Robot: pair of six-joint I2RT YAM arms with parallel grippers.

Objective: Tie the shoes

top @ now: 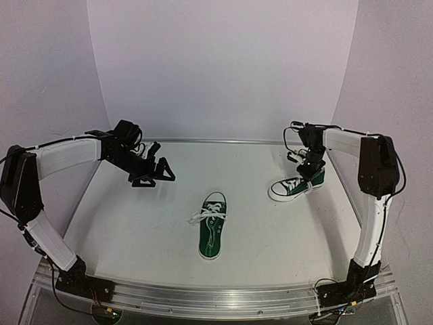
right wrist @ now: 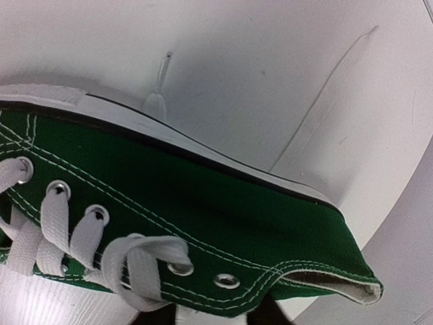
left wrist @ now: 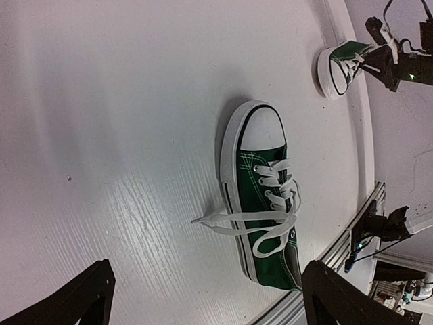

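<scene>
A dark green sneaker (top: 212, 230) with white laces lies flat mid-table, toe toward the back. Its laces are untied and trail to its left (top: 197, 217). It also shows in the left wrist view (left wrist: 267, 203). My left gripper (top: 153, 173) hangs open and empty above the table, to the back left of it; its fingers (left wrist: 81, 298) frame the view. The second sneaker (top: 292, 187) sits tilted at the right. My right gripper (top: 310, 173) is shut on its heel end. The right wrist view shows that sneaker's side and eyelets (right wrist: 203, 217); the fingers are mostly hidden behind it.
The white table (top: 135, 223) has a metal rail (top: 216, 294) along its near edge. A curved white backdrop (top: 223, 68) closes the back and sides. The right arm (top: 372, 162) stands close to the right wall.
</scene>
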